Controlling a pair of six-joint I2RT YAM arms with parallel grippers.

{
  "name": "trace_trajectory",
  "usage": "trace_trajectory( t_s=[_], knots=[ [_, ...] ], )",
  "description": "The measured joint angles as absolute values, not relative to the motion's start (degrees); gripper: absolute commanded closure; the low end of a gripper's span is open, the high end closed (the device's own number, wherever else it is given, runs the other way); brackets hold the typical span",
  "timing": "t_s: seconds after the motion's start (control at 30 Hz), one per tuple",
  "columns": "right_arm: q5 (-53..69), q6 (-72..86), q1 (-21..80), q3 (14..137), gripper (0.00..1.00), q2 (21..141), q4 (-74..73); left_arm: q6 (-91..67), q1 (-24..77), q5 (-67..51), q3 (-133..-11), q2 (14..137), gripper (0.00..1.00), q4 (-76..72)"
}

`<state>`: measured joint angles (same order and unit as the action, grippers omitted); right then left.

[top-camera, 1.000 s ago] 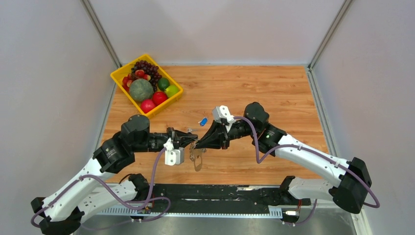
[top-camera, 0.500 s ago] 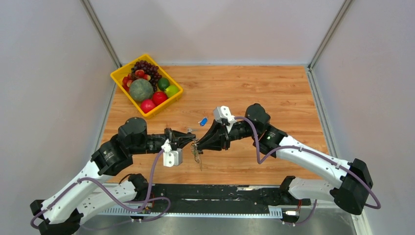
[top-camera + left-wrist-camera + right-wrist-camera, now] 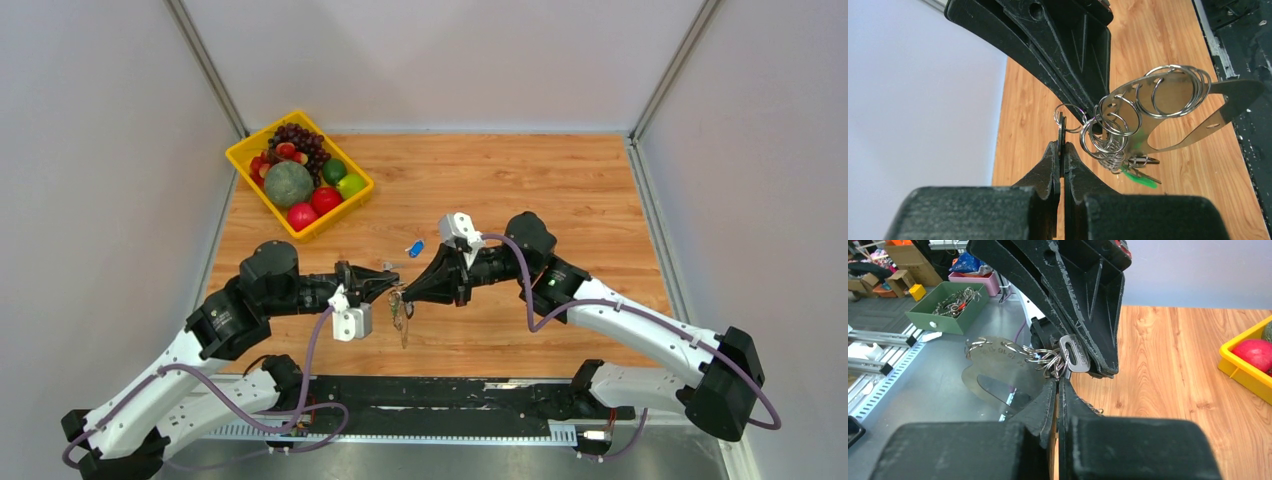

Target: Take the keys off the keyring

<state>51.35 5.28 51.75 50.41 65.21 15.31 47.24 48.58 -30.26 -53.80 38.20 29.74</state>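
Status: bunch off the table (image 3: 560,190), strung between both arms near the front-middle, hanging below the tips.

Left pincer (image 3: 1062,150): shut flat on one key (image 3: 1074,354), blade edge-on between the pads, head poking out with a small ring through it.

Right pincer (image 3: 1057,387): closed, tips biting into the keyring (image 3: 1105,145) stack from the opposite side. Can't tell which wire is caught, too tangled.

Reads as a hold-and-pull setup: anchor the key on one side, anchor the ring on the other, then walk the key round the coil and off. Kept airborne probably to let the rest of the keys (image 3: 402,318) dangle clear rather than jam on the wood.

Materials and shapes:
- Keyring: thin springy split-ring wire, several coils stacked tight, bright steel, likely slippery.
- Key: flat stamped silver metal, slotted head, thin enough to nearly vanish edge-on.
- Plate (image 3: 1233,95): also threaded on. Big flat steel piece, curved outline with an oval cutout, stamped marks on one face, carrying the larger loops.
- Green tag (image 3: 1139,176): plastic, low in the bunch.
- Blue piece (image 3: 414,247): small, lying loose on the table just beyond the tips.
- Pads: hard black plastic, scuffed. Smooth metal on plastic, so expect slip on any off-axis pull.
- Table: smooth wood-grain top.
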Motion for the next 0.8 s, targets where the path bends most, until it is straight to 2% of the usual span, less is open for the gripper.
trace_trajectory(
  t_s=[0.8],
  knots=[
    [27.05, 20.62, 52.45, 43.75, 1.00, 57.04, 9.74, 47.24, 48.40, -23.92, -38.87, 33.98, 1.00, 12.82]
  ],
)
